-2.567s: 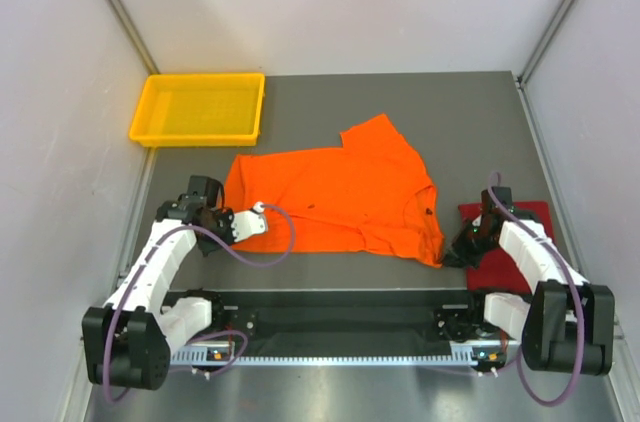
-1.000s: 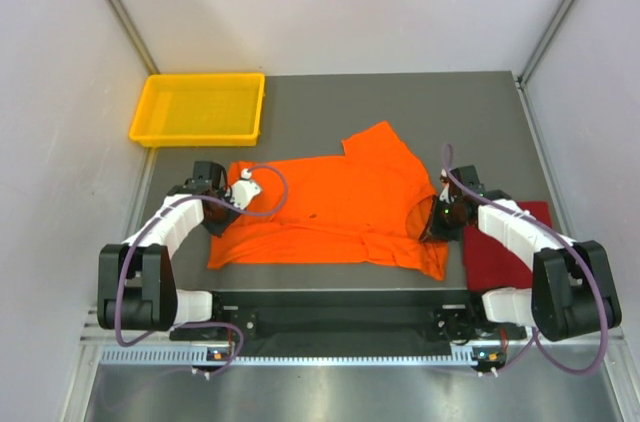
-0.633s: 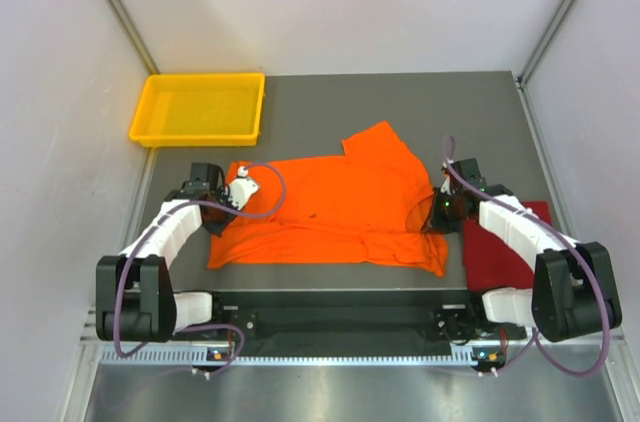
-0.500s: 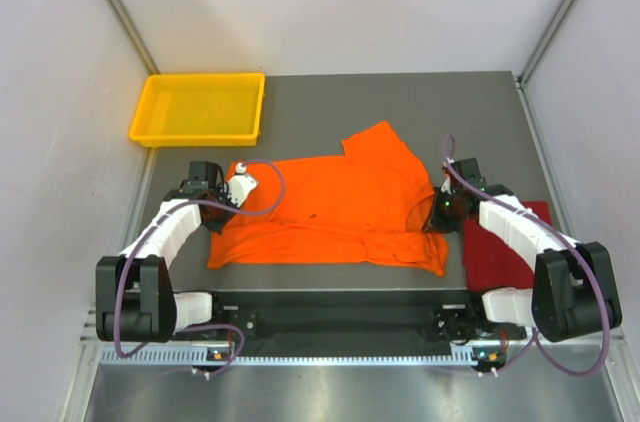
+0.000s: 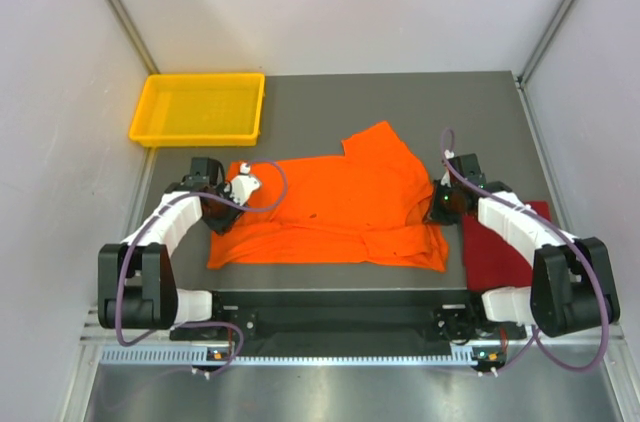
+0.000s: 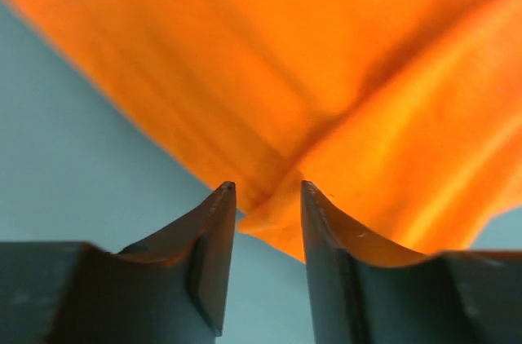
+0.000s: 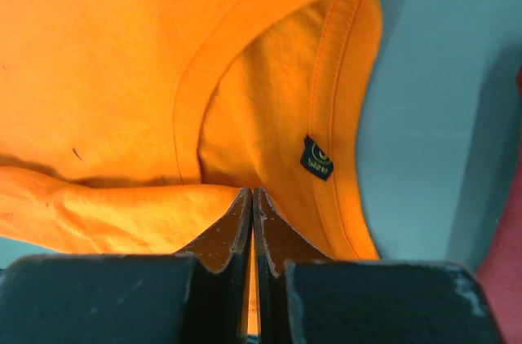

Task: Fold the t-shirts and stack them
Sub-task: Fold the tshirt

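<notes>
Two shirts on table [image 5: 400, 102]: orange t-shirt [image 5: 340, 207] spread mid-table, dark red t-shirt [image 5: 497, 247] near right, just beside it. We see left gripper [image 6: 265, 189] part-open, orange cloth edge between tips, not pinched; right gripper [image 7: 251, 193] shut but empty, just over fold beside collar [image 7: 196, 83]. Risks we judge: one-sided pull skews fold; left jaws snag edge when withdrawn; thin pinch slips

I had the top camera high behind the near edge of the table [image 5: 330, 102], looking down on all of it. The 2 wrist cameras peered out past their own fingertips [image 6: 214, 230], very near the cloth. All 3 views shared the orange t-shirt [image 5: 340, 207].
</notes>
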You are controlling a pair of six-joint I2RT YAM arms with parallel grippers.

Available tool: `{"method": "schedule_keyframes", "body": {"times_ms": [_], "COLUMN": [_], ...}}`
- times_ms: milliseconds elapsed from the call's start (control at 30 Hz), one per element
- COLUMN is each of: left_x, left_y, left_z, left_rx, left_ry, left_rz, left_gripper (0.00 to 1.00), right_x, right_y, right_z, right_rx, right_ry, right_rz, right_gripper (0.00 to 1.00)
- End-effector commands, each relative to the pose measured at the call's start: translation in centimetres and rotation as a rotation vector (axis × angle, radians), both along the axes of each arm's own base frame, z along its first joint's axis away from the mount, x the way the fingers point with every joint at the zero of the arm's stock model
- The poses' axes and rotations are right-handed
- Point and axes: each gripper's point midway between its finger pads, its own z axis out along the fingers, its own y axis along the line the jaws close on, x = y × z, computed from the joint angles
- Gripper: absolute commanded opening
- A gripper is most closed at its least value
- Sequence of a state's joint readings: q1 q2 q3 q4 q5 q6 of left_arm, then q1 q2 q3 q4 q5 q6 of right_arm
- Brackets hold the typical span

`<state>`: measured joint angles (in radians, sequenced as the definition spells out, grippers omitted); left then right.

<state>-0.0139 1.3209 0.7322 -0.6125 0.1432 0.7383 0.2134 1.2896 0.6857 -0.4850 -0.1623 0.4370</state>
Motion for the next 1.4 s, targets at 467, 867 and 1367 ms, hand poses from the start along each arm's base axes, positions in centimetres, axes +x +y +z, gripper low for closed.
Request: {"method": "schedule_keyframes", "body": {"times_ms": [467,867,1367], "left_x": [-0.4,-1.5,2.7], "left_y": [-0.4,-0.5,0.3], "left_z": [-2.2,0.7,-0.3], "left_rx": [-0.017,-0.012,0.013], "left_ry": [0.112,0.093,0.022], "left_rz": [-0.085,-0.142,-0.021], "left_gripper": [0.45,0.0,0.0], "right_x": [0.3,1.2,4.0], "right_y": [0.5,0.2,0.1], "right_z": [-0.4,0.5,0.9], "right_rx": [0.015,-0.01,-0.052], "right_ry": [-0.068,-0.087,-0.124], "right_rz": [0.045,0.05,0.06], "right_gripper": [0.0,0.0,0.0]}}
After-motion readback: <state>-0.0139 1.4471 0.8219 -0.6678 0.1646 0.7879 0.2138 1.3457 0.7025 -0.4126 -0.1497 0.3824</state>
